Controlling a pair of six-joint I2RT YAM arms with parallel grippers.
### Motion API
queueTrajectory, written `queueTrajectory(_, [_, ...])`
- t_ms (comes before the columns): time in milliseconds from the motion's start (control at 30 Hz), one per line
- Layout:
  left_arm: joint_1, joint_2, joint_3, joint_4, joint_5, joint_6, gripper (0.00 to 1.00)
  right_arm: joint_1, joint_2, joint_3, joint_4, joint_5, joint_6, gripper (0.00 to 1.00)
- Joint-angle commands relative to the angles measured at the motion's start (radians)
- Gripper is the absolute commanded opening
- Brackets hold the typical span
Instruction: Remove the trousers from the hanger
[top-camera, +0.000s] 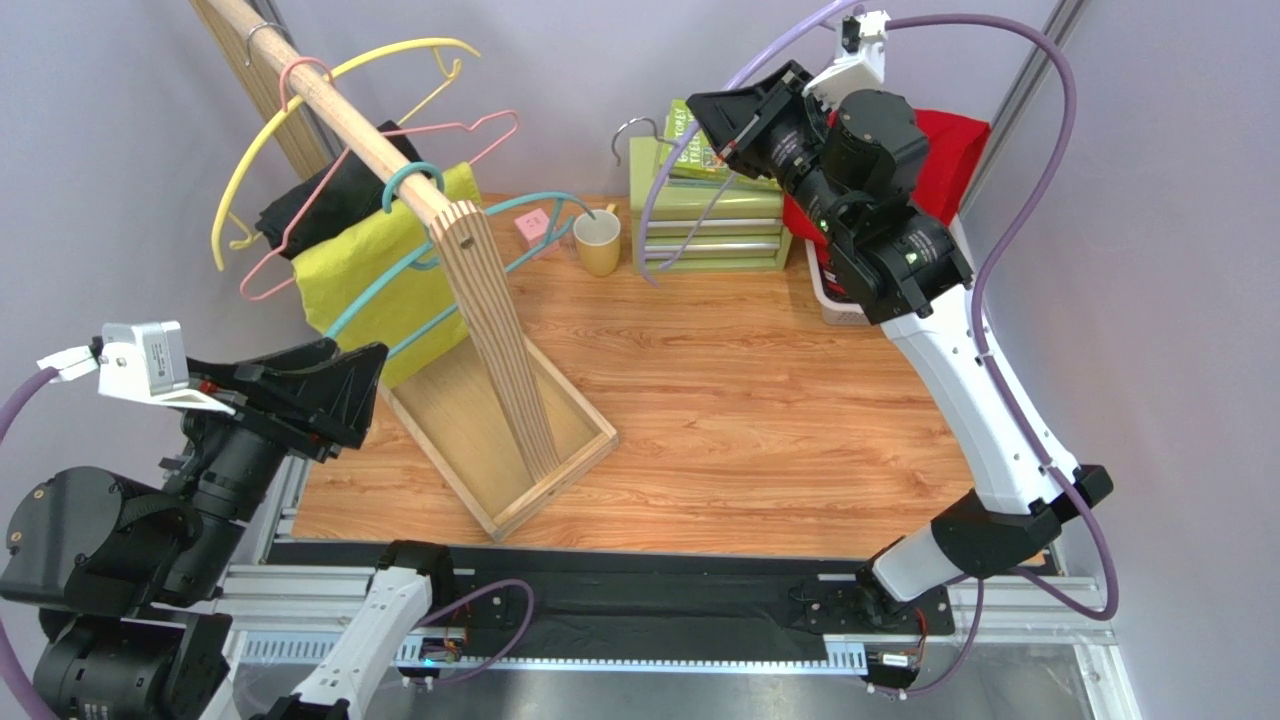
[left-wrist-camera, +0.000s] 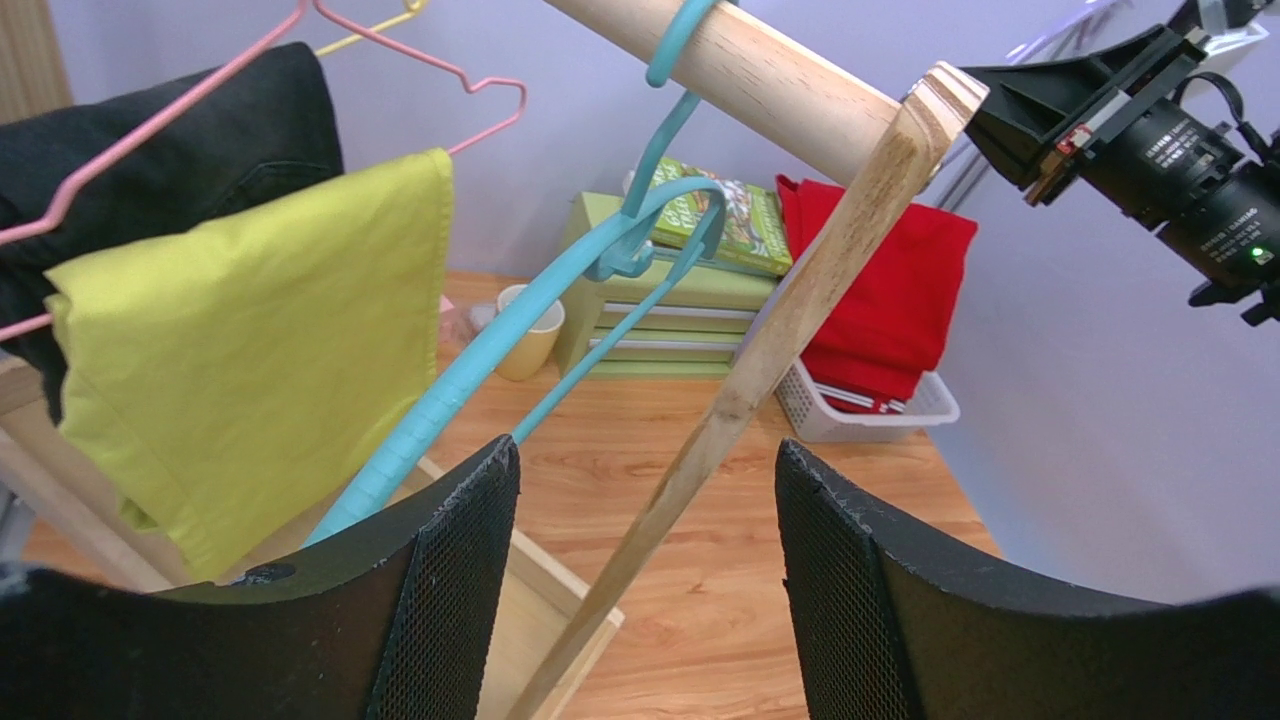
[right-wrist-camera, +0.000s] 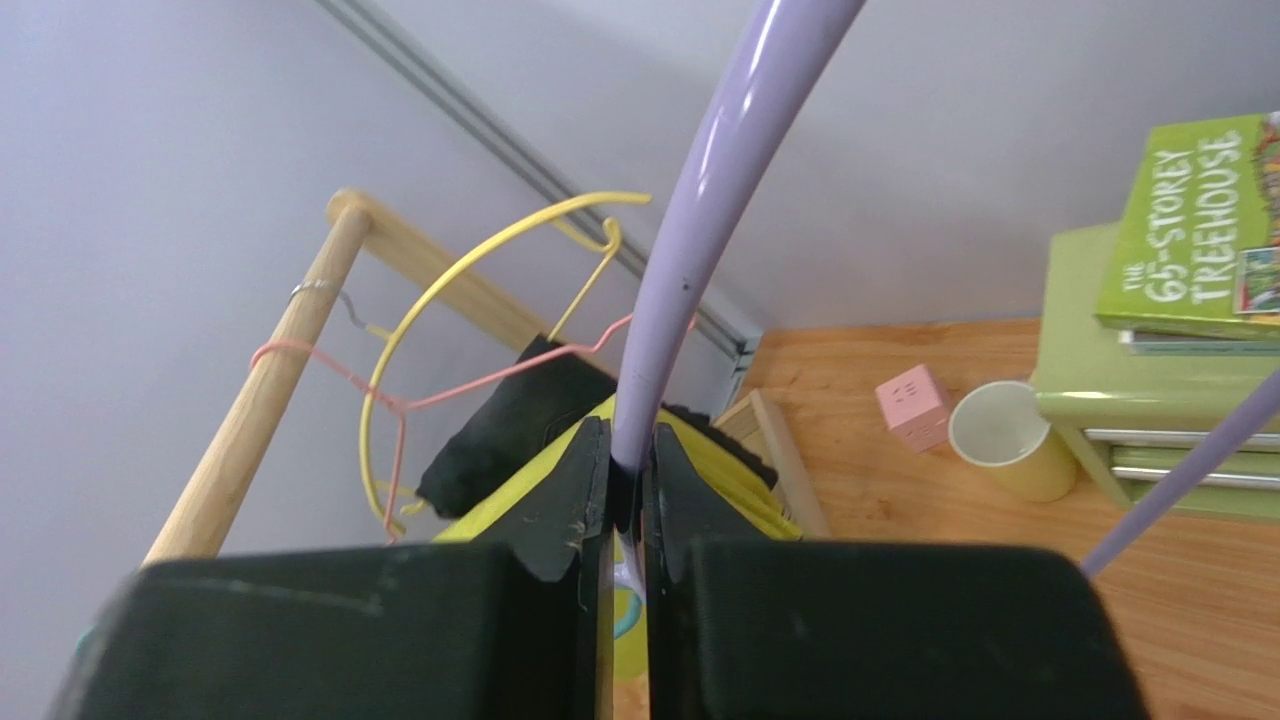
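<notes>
Left gripper (left-wrist-camera: 646, 458) stands spread facing the teal hanger (left-wrist-camera: 451, 383); right gripper (right-wrist-camera: 624, 450) pinches a purple hanger (right-wrist-camera: 736, 150). Grasp the yellow-green trousers (left-wrist-camera: 241, 360) low and draw them off slowly.

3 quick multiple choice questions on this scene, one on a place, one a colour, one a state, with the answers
1. Where is the red cloth? A in the white basket B on the rail C on the pink hanger
2. What colour is the cube beside the cup? A blue B pink C white
3. How is the left pincer? A shut on cloth B shut on a hanger C open and empty
1 A, it lies in the basket beside the green drawers; 2 B, pink in the top view; 3 C, its fingers stand apart with nothing between.
</notes>
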Motion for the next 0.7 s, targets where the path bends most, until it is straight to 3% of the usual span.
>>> queueTrajectory(0, [-0.005, 0.012, -0.018, 0.062, 0.062, -0.047, 0.69, 0.011, -0.035, 0.068, -0.008, -0.173, 0.035, 0.0])
queueTrajectory(300, [-0.005, -0.011, -0.065, 0.077, 0.058, -0.102, 0.68, 0.039, 0.026, 0.194, -0.001, -0.272, 0.152, 0.0])
queueTrajectory(667, [-0.005, -0.02, -0.063, 0.076, 0.032, -0.109, 0.68, 0.18, 0.184, 0.415, -0.095, -0.183, 0.294, 0.0])
